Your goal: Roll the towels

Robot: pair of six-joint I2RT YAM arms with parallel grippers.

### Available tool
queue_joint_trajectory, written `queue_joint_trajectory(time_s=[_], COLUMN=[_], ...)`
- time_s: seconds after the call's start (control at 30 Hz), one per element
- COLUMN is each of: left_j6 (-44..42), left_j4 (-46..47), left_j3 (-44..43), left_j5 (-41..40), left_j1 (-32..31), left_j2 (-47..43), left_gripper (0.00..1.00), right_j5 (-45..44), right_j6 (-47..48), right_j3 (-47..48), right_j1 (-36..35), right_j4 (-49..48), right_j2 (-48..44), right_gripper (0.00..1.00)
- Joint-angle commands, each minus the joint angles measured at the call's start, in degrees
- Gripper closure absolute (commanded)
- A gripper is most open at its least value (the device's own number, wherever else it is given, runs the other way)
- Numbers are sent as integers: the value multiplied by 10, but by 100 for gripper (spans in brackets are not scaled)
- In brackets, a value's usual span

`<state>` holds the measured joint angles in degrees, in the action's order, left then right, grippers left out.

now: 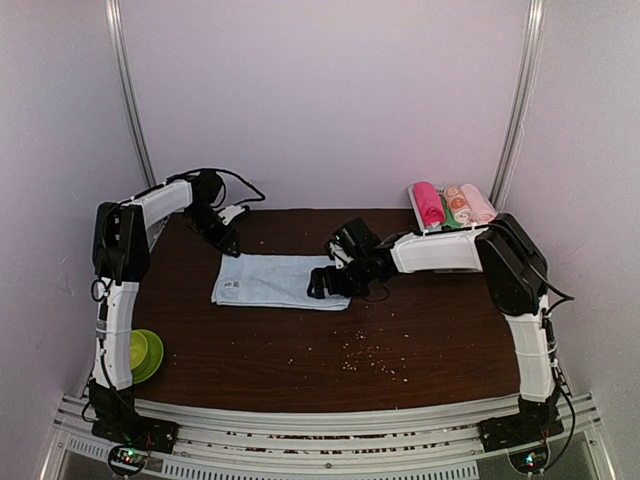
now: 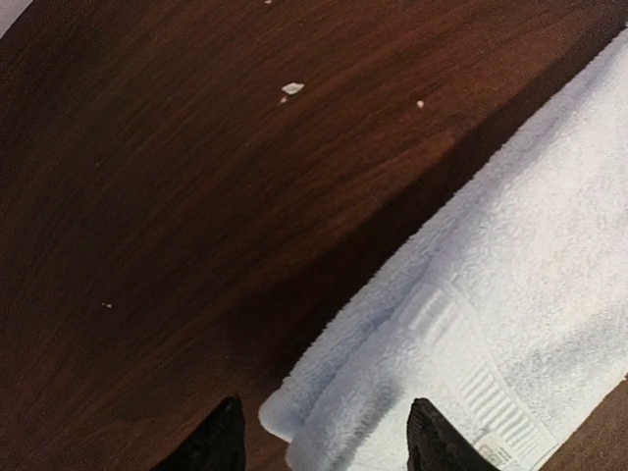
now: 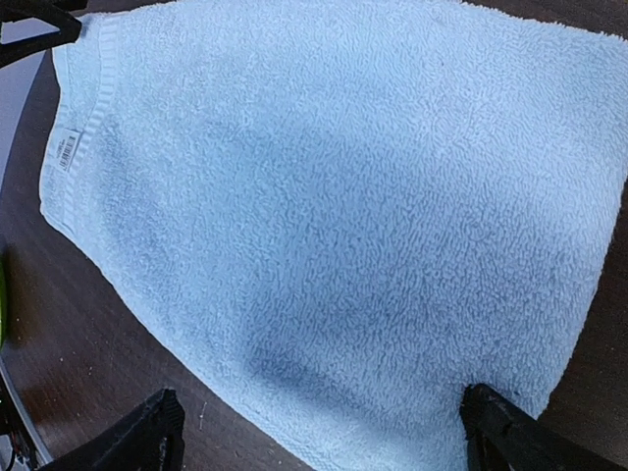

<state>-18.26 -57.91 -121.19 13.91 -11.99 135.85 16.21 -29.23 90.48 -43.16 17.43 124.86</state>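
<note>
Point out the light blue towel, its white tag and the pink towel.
light blue towel (image 1: 285,282): top view, middle of the cloth.
white tag (image 3: 65,149): right wrist view, centre of the label.
pink towel (image 1: 428,203): top view, middle of the roll.

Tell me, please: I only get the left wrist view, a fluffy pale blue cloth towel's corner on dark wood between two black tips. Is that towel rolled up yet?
Observer: No. The pale blue cloth towel lies flat, unrolled.
Operator: Where is the other arm?
Observer: The right gripper is over the towel's right end, jaws wide open.
Operator: Any more towels?
Observer: A bright magenta-pink cloth towel, rolled, rests at the far right corner of the dark wooden table.
</note>
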Motion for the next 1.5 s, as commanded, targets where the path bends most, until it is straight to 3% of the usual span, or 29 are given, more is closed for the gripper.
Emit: queue_joint_trajectory(time_s=[0.0,0.53,0.67,0.83,1.07,1.2,1.47], left_j6=[1,-12,-12,-12,-13,-21,-42], left_j4=[43,77,77,94,126,173,185], left_j3=[18,36,37,48,69,122,234], left_j5=[-81,-160,-176,-192,-214,-227,-142], left_j1=[5,5,5,4,5,4,3], left_j2=[-19,1,-6,-43,-123,-173,-237], left_gripper=[43,46,35,3,2,2,2], right_j5=[-12,-56,-63,-91,-264,-344,-560], right_j6=[14,39,47,69,139,180,250], right_j3=[-8,-2,2,4,0,95,423], right_j1=[-3,-13,-15,-19,-17,-8,-4], right_j4=[13,66,78,89,88,138,267], right_j2=[-15,-3,-10,-55,-147,-111,127], right_gripper=[0,0,0,1,1,1,1])
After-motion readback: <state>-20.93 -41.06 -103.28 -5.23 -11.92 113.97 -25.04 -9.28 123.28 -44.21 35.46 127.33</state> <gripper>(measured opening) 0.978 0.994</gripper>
